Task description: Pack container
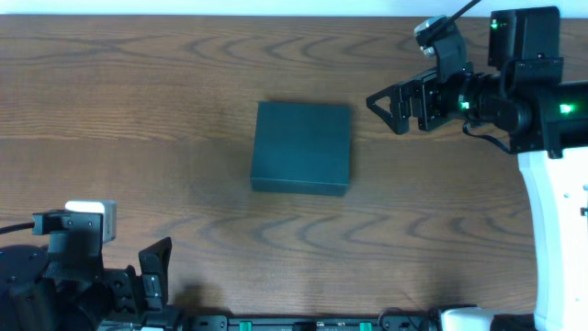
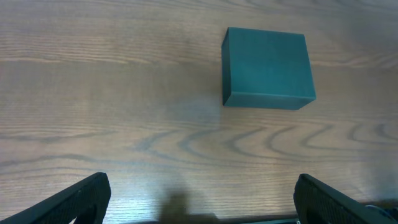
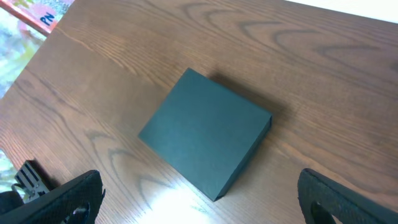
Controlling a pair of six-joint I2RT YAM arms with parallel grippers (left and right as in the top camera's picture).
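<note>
Container point(image 1: 302, 147) sits mid-tabletop point(image 1: 138, 110), lid point(image 3: 205, 134) shut flat. It is near square with no real long axis, its edges squared to the tabletop's.

Right tool point(image 1: 384, 108): released, jaws spread, nothing held. The container lies just past its tips, off to the robot's left and a little nearer the base. Its own camera sees the box corner-on.

Left tool point(image 1: 158, 276): also released and empty, well apart at the near edge, container ahead and to its right.

Judgement: the right arm is nearer, so lifting the lid likely falls to it. No goods to pack in view.
</note>
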